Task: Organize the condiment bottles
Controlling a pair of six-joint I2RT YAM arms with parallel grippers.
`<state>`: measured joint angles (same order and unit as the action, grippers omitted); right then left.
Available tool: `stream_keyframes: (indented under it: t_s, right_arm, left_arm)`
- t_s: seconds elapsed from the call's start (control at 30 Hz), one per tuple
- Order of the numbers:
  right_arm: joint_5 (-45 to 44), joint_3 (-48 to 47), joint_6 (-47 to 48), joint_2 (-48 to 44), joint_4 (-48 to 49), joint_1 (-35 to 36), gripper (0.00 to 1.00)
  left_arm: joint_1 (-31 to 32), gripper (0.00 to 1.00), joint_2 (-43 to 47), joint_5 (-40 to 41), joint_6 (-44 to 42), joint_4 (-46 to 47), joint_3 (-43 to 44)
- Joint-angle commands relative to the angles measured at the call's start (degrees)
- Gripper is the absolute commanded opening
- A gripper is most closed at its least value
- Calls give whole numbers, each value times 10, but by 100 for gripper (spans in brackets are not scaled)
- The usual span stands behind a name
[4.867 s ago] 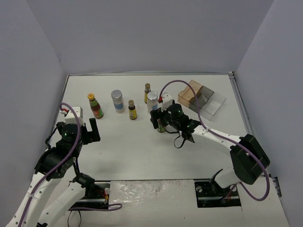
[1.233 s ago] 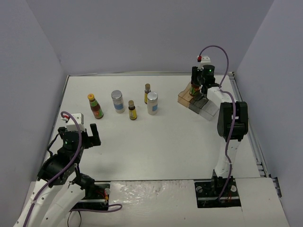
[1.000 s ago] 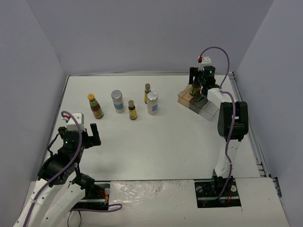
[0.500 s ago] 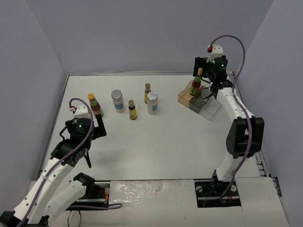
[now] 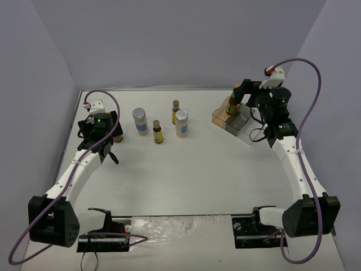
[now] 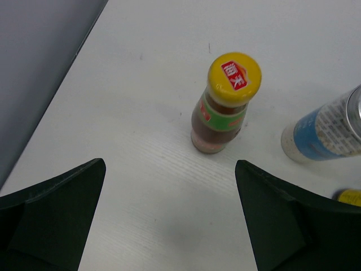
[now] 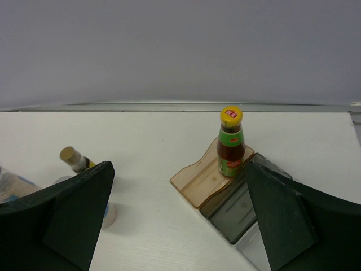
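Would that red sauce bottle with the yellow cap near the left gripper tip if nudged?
The red sauce bottle stands tall on a narrow base, so a high push may topple it. It looks rigid and smooth, perhaps slippery.

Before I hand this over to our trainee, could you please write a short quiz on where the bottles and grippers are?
1. True or false: the red bottle in the tray stands in its orange compartment.
2. The open left gripper faces: A) the other red bottle; B) a brown bottle; C) the tray.
3. What does the right gripper hold?
Key: 1 true; 2 A; 3 nothing, it is open.
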<state>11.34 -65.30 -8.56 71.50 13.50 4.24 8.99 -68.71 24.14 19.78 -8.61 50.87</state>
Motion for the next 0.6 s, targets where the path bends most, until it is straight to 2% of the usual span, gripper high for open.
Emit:
stream_keyframes:
  t_s: [0.0, 0.17, 0.3, 0.57]
  right_arm:
    - [49, 21, -29, -54, 37, 8, 100]
    - [70, 43, -20, -85, 34, 12, 100]
    - [74, 56, -11, -107, 30, 16, 100]
    - [76, 71, 0, -120, 26, 22, 100]
  left_arm:
    - [-3, 97, -56, -19, -64, 159, 62]
    - [-7, 96, -114, -28, -100, 200, 88]
    - [-13, 91, -157, -30, -104, 199, 114]
    - [-19, 73, -187, -38, -89, 213, 101]
